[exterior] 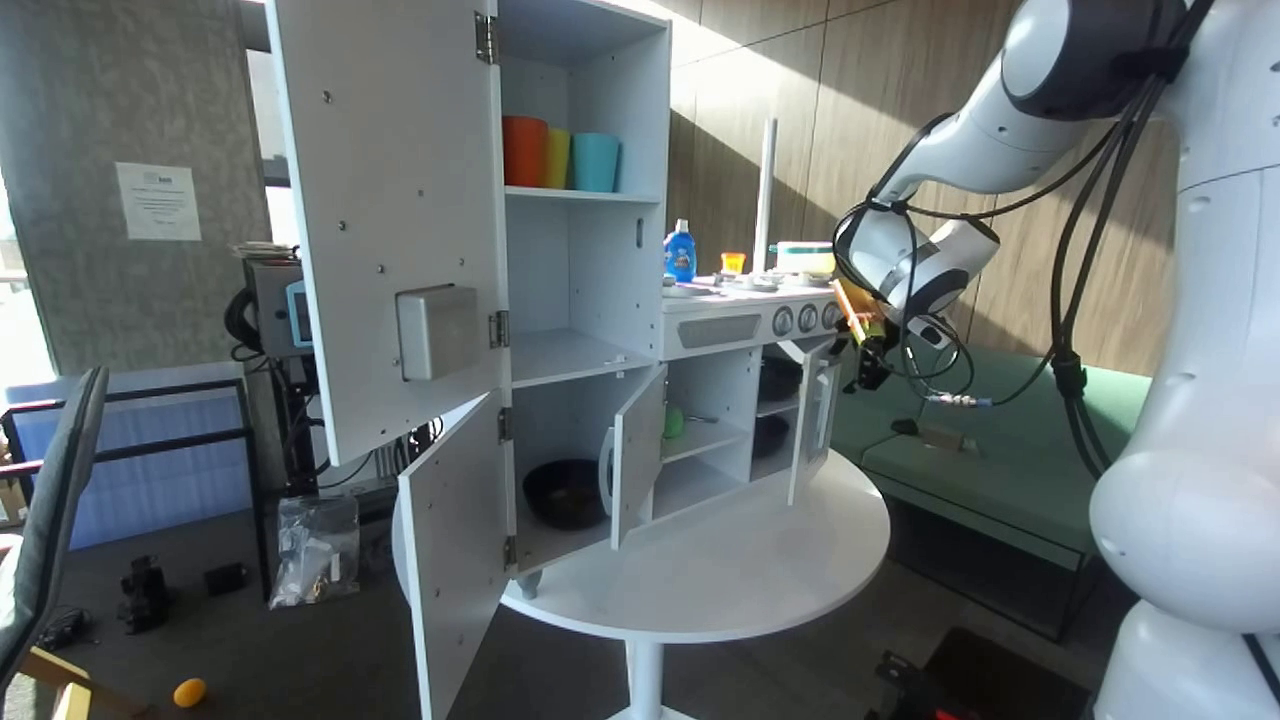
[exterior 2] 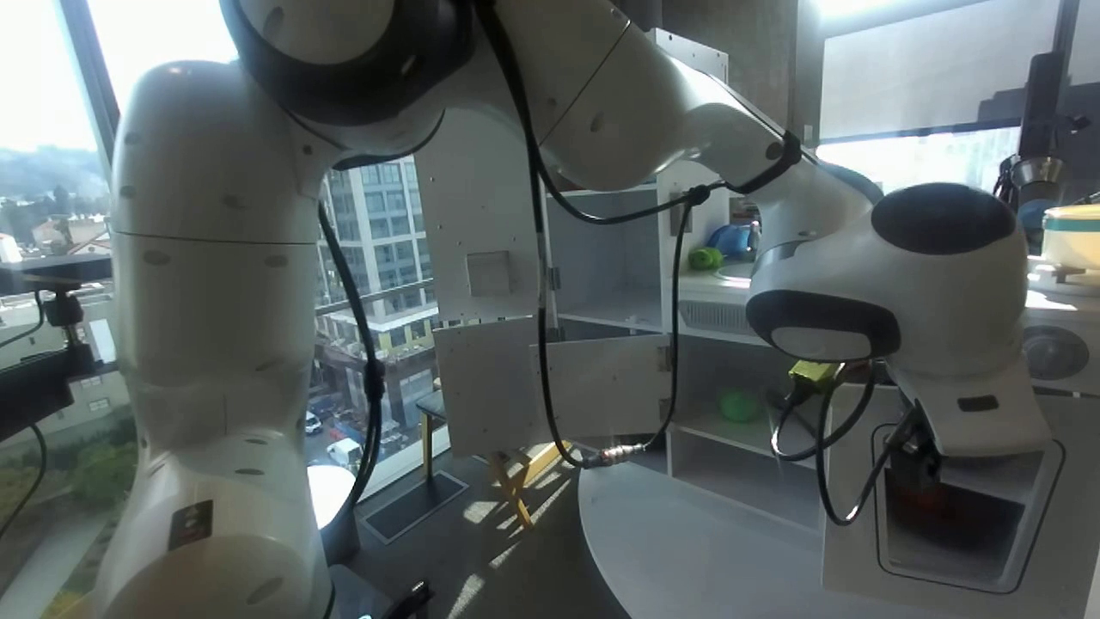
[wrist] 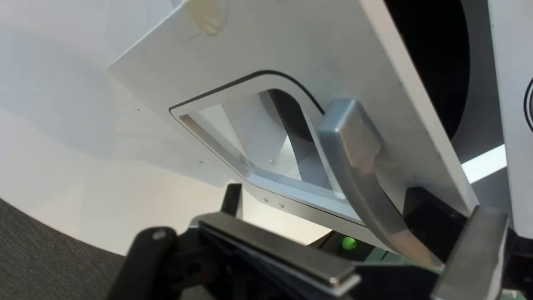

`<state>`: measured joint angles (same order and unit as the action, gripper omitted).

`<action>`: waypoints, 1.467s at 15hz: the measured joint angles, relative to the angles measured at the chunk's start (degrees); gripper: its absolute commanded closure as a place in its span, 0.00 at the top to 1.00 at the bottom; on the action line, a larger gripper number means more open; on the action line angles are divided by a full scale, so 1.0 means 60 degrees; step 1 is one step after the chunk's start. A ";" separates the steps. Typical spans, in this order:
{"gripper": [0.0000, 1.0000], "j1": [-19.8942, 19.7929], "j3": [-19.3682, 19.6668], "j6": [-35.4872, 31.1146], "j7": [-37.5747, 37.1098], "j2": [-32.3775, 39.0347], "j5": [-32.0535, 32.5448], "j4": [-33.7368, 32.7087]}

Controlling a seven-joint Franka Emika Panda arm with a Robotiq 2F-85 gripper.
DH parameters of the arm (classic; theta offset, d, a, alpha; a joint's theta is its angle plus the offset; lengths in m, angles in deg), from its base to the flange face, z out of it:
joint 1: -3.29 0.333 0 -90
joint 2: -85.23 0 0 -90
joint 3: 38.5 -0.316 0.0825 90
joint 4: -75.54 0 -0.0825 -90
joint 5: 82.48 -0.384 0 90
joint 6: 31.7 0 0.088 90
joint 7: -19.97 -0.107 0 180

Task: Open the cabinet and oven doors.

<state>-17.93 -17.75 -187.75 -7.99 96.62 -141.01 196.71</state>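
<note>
"Hanging at ten o'clock in an exterior view, we have the upper cabinet door [exterior: 390,210], swung wide."

"Below it, between seven and eight o'clock?"

"The lower cabinet door [exterior: 455,560], also swung out. Right of both we get the white cabinet [exterior: 605,255] itself: at eleven o'clock, an orange cup [exterior: 524,150], a yellow cup [exterior: 557,160] and a teal cup [exterior: 595,163] stand on a high shelf, and at seven o'clock a black bowl [exterior: 563,495] rests in the bottom compartment."

"What do we put at six?"

"The small cabinet door [exterior: 638,450], open as well, a pale handle [exterior: 606,470] on its face. Just right of it sits a green thing [exterior: 674,421] on a shelf; what it is, we cannot tell. The white desk [exterior: 720,575] spreads beneath, at five o'clock."

"And our oven door [exterior: 808,430]?"

"Between three and four o'clock, standing open, with dark round things [exterior: 780,378] on the shelves behind it."

"So the tool [exterior: 850,368] is at three?"

"Yes, near the oven door's upper end. In the wrist view we see its fingers [wrist: 275,246] spread apart, and a curved grey handle [wrist: 360,179] on the oven door shows between them, at four o'clock. Whether either finger touches it, we cannot tell."
</note>
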 measured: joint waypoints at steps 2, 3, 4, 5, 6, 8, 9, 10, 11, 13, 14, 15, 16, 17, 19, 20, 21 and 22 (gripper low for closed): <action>1.00 -0.0126 0.0071 0.0396 0.0158 -0.0087 -0.0073 0.0009; 1.00 -0.0210 0.0159 0.0713 0.0310 -0.0158 -0.0042 0.0012; 1.00 -0.0308 0.0269 0.1020 0.0459 -0.0215 0.0017 0.0016; 1.00 -0.0403 0.0393 0.1298 0.0562 -0.0270 0.0163 0.0014; 1.00 -0.0499 0.0530 0.1502 0.0574 -0.0326 0.0309 0.0011; 1.00 -0.0723 0.0839 0.1654 0.0583 -0.0679 0.0359 -0.0045; 1.00 -0.0842 0.0967 0.1797 0.0590 -0.0958 0.0359 -0.0072; 1.00 -0.0944 0.1070 0.1955 0.0591 -0.1243 0.0359 -0.0115; 1.00 -0.1039 0.1156 0.2118 0.0591 -0.1515 0.0344 -0.0143; 1.00 -0.1148 0.1260 0.2378 0.0586 -0.1877 0.0496 -0.0127; 1.00 -0.1171 0.1298 0.2486 0.0542 -0.1979 0.0932 -0.0096; 1.00 -0.1189 0.1320 0.2572 0.0437 -0.2008 0.1552 -0.0054; 1.00 -0.1203 0.1330 0.2618 0.0297 -0.2008 0.2309 0.0020; 1.00 -0.1208 0.1331 0.2617 0.0183 -0.2002 0.3057 0.0111; 1.00 -0.1209 0.1331 0.2470 0.0199 -0.1994 0.4296 0.0278; 1.00 -0.1209 0.1331 0.2433 0.0271 -0.1998 0.4836 0.0321; 1.00 -0.1208 0.1328 0.2412 0.0402 -0.2010 0.5288 0.0354; 1.00 -0.1206 0.1322 0.2376 0.0590 -0.2029 0.5670 0.0386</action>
<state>-25.16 -9.82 -173.50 -4.45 84.45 -106.99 199.03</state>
